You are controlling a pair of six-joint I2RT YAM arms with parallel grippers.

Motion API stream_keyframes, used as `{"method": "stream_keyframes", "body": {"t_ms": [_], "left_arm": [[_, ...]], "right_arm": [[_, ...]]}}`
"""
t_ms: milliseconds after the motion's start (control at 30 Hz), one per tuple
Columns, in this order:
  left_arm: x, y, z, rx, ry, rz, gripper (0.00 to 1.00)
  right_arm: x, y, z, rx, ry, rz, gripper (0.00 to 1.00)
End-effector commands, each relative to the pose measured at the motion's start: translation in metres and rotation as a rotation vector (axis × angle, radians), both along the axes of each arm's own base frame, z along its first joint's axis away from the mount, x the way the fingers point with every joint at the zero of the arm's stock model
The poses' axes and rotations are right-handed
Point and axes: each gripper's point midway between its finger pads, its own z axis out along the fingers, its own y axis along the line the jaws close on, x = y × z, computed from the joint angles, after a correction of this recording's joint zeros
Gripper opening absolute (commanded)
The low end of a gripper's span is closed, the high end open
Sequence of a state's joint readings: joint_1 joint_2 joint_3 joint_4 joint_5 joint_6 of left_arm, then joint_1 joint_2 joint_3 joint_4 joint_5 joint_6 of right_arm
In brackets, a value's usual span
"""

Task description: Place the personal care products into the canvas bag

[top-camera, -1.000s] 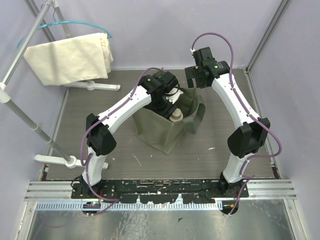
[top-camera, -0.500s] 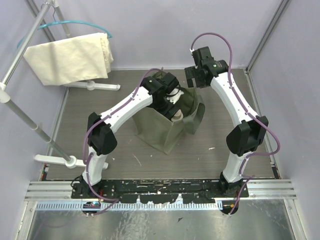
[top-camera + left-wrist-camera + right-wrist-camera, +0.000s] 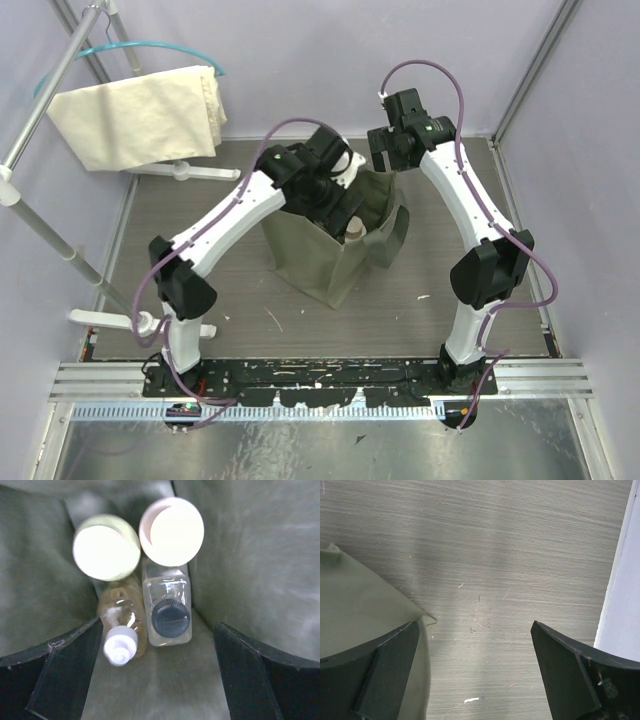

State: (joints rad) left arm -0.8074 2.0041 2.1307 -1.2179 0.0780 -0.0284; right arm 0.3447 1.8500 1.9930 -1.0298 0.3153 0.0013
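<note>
As far as the left wrist camera shows me, all four products are already inside the bag [image 3: 250, 555]. I judge the task nearly finished, and only the retreat of the arms is left.

The left gripper [image 3: 159, 630] hangs over the mouth of the bag, its jaws wide apart and nothing between them. Directly below it is the clear bottle [image 3: 170, 617], and the amber bottle [image 3: 121, 625] is touching that bottle's side. Beyond these two, farther from the fingers, the yellow bottle [image 3: 106, 546] and the cream bottle [image 3: 171, 531] sit close together against the fabric wall. All four seem to stand upright, caps toward me.

The right gripper [image 3: 475, 627] is also wide open and empty. It is over the table [image 3: 520, 540], with an edge of the bag under one finger.

The bag is olive-green soft cloth, and its walls stand up with a little sag.
</note>
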Motion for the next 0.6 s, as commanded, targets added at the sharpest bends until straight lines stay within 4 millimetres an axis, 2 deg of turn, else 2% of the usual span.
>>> {"method": "stream_keyframes", "body": {"t_ms": [0, 133, 200, 267, 367, 567], "left_arm": [[0.016, -0.001, 0.096, -0.233, -0.261, 0.066, 0.98], [0.037, 0.025, 0.139, -0.273, -0.466, 0.216, 0.98], [0.048, 0.05, 0.155, -0.251, -0.572, 0.332, 0.98], [0.053, 0.072, 0.164, -0.254, -0.606, 0.417, 0.98], [0.059, 0.106, 0.167, -0.316, -0.532, 0.539, 0.98], [0.078, 0.176, 0.144, -0.357, -0.444, 0.694, 0.98]], "right_arm": [[0.009, 0.004, 0.046, 0.051, -0.145, 0.013, 1.0], [0.013, 0.006, 0.064, 0.076, -0.211, 0.014, 1.0], [0.016, 0.008, 0.075, 0.092, -0.256, 0.015, 1.0], [0.02, 0.008, 0.082, 0.096, -0.291, 0.021, 1.0], [0.026, 0.006, 0.091, 0.085, -0.335, 0.017, 1.0], [0.04, -0.002, 0.08, 0.101, -0.31, 0.002, 1.0]]}}
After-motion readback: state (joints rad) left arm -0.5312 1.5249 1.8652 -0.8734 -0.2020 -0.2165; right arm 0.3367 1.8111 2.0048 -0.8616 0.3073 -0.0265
